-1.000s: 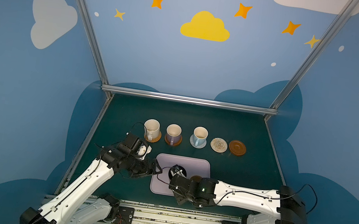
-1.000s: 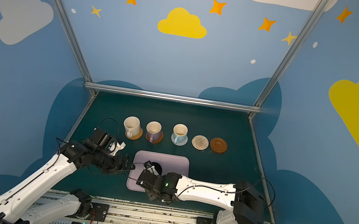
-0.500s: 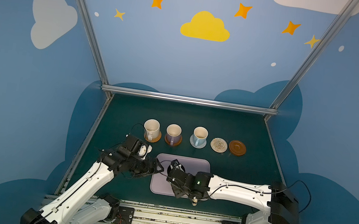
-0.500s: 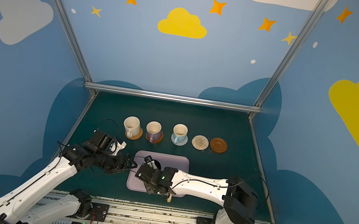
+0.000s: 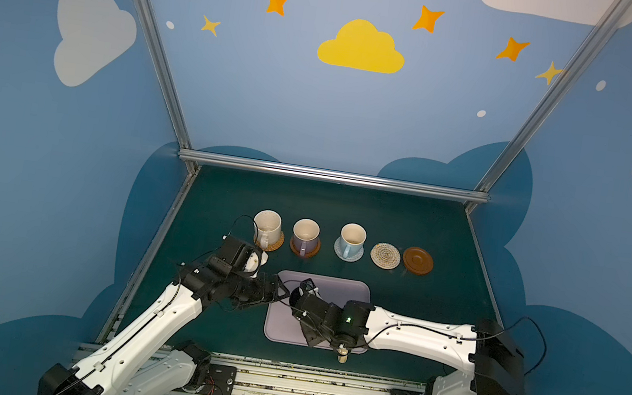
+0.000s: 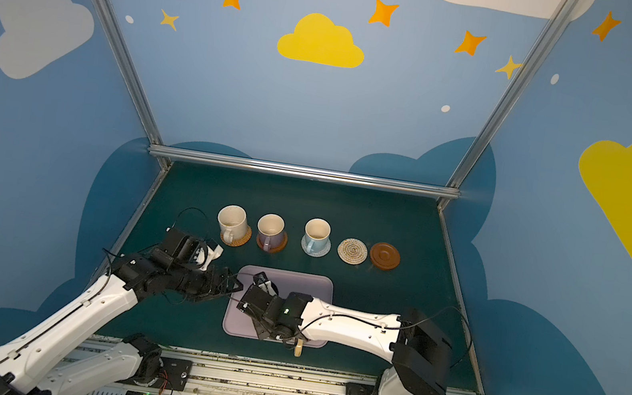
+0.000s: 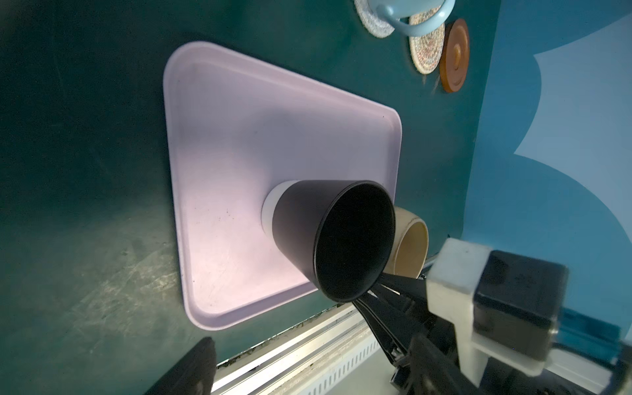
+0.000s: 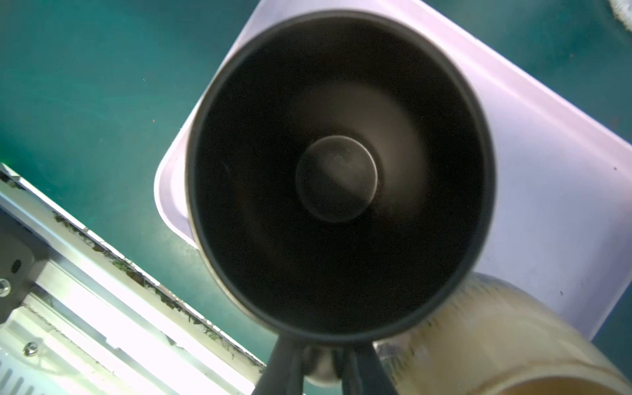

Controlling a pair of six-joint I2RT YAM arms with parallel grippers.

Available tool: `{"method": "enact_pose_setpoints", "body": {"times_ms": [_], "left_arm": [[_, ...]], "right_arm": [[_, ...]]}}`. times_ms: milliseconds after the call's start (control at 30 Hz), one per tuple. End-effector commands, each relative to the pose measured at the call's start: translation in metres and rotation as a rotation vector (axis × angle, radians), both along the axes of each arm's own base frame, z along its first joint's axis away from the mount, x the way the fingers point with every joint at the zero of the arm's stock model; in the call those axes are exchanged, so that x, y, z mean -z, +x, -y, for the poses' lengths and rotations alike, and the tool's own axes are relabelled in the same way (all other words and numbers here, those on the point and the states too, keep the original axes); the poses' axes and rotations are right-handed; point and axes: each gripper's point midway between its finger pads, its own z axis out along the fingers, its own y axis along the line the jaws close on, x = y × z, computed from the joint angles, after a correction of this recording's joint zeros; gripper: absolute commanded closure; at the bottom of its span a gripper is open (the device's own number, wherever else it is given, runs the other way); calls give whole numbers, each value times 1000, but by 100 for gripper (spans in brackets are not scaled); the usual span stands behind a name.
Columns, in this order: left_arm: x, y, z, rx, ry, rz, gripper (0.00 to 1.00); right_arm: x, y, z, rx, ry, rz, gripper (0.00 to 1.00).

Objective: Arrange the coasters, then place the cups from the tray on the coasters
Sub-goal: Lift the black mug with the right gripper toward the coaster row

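Black mug (image 7: 307, 232) on lilac tray (image 7: 239, 113), toward its left side; right gripper (image 8: 323, 355) pinches its handle. Mustard-tan mug (image 7: 410, 246) near, at tray's front rim, mostly hidden under that arm. Left gripper (image 5: 281, 292) at tray's left edge, jaws spread. Beyond, on green mat (image 5: 346, 207): cream mug (image 5: 268, 223), lavender mug (image 5: 306, 233), blue mug (image 5: 352, 238) on coasters (image 5: 277, 242); beige coaster (image 5: 385, 255), brown coaster (image 5: 417, 260) bare. Blue walls (image 5: 316, 123), painted clouds.

The left arm (image 5: 163, 320) is reaching from the near left toward the middle, its gripper (image 5: 281, 292) pointing right with jaws spread wide. The right arm (image 5: 420, 339) is stretching low across from the near right, and its gripper (image 8: 321, 366) is pinching tight on the black cup's (image 7: 307, 232) handle. The two grippers are sitting just beside each other.
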Motion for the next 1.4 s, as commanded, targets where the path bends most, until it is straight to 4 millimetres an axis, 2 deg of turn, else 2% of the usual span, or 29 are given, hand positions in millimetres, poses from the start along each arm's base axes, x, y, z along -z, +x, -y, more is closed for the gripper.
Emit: {"method": "enact_pose_setpoints", "body": {"times_ms": [0,133,300,567,733,867,967,1367], "left_arm": [[-10,12,1,-18,-11,57,12],[-10,24,2,-40,-5,76,12],[-26,35,5,-58,-33,131,12],[-44,41,11,-43,-61,171,13],[-68,45,20,0,-132,270,11],[-83,52,32,47,-182,303,5],[-88,61,40,66,-196,321,0],[-110,95,83,139,-193,417,0]], "right_arm": [[-23,13,-16,-1,62,67,100],[-37,20,-19,-8,101,101,100],[-56,31,-17,-27,120,142,100],[-83,40,2,-7,153,201,100],[-105,52,25,36,171,235,100],[-117,59,42,71,199,252,100],[-122,67,57,98,199,251,100],[-152,109,133,246,210,281,100]]}}
